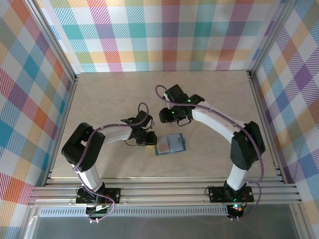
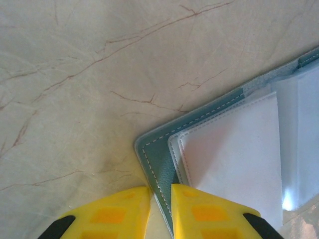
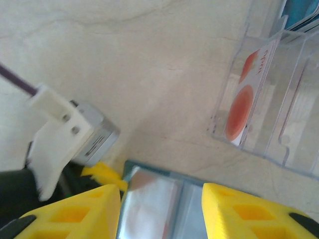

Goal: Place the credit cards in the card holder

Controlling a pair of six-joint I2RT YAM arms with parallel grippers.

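The card holder [image 1: 170, 144] is laid open on the table [image 2: 75, 74], with its clear inner sleeves turned up. Its stitched teal cover is about to be clamped at the left edge between the narrowly set jaws of the left gripper [image 2: 160, 191]. The right gripper [image 3: 160, 191] is held well above the table, beyond the card holder, its jaws spread wide and nothing between them.

The credit cards [image 3: 240, 107] are stood on edge in a clear plastic case [image 3: 269, 134] just beyond the card holder and apart from it. One is marked with an orange-red disc, and a blue one is seen behind it.

The cards are judged light, thin, stiff and slick. A pinch across both faces at the exposed upper edge is advised. The card holder is judged soft and prone to sliding, so it is best kept pinned at the cover.
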